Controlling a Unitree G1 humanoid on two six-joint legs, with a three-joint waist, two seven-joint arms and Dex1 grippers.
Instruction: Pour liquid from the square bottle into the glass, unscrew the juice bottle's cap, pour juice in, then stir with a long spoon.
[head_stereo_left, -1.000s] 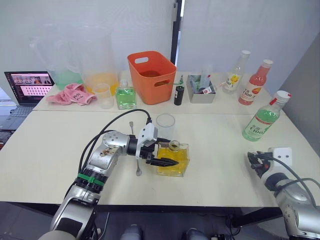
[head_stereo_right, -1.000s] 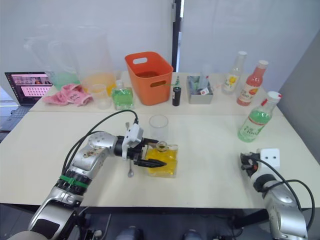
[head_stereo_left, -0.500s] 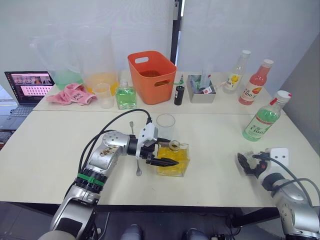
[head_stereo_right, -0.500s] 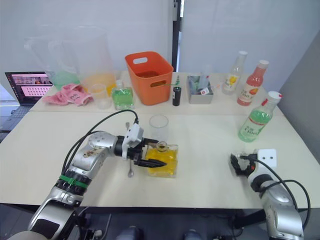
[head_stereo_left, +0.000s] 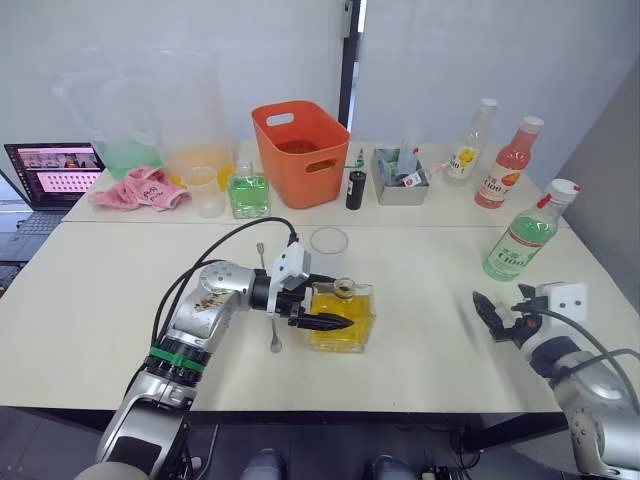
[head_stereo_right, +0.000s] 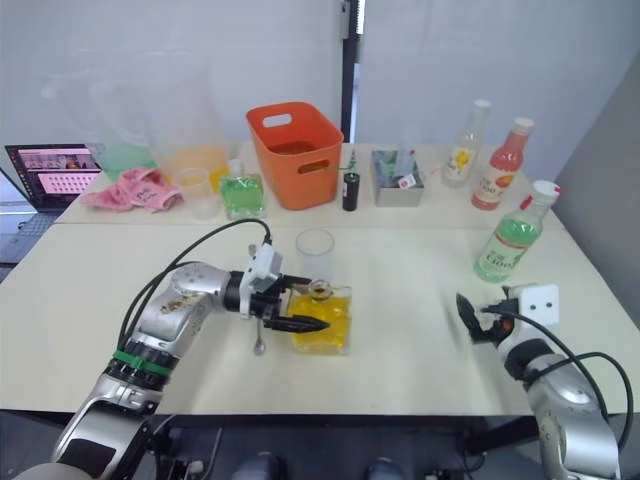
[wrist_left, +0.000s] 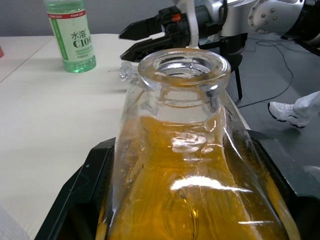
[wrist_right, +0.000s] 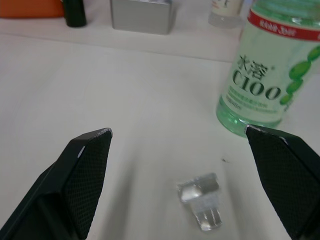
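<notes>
Right now your left gripper (head_stereo_left: 325, 307) is clamped around the square bottle (head_stereo_left: 343, 318), which stands uncapped on the table (head_stereo_left: 120, 290) just in front of the glass (head_stereo_left: 329, 249). Your right gripper (wrist_right: 190, 175) is spread wide above a small clear stopper (wrist_right: 202, 199), touching nothing.

Lab: laptop (head_stereo_left: 52, 172), cabled table (head_stereo_left: 100, 290)

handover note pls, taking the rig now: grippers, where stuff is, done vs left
Left gripper shut on the square glass bottle of amber liquid, upright on the table, stopper out.
Right gripper open over the clear glass stopper, beside the green juice bottle, cap on.
Empty clear glass stands behind the square bottle; long metal spoon lies beside it.
Nothing poured. Left: both pours, uncapping, stirring.
</notes>
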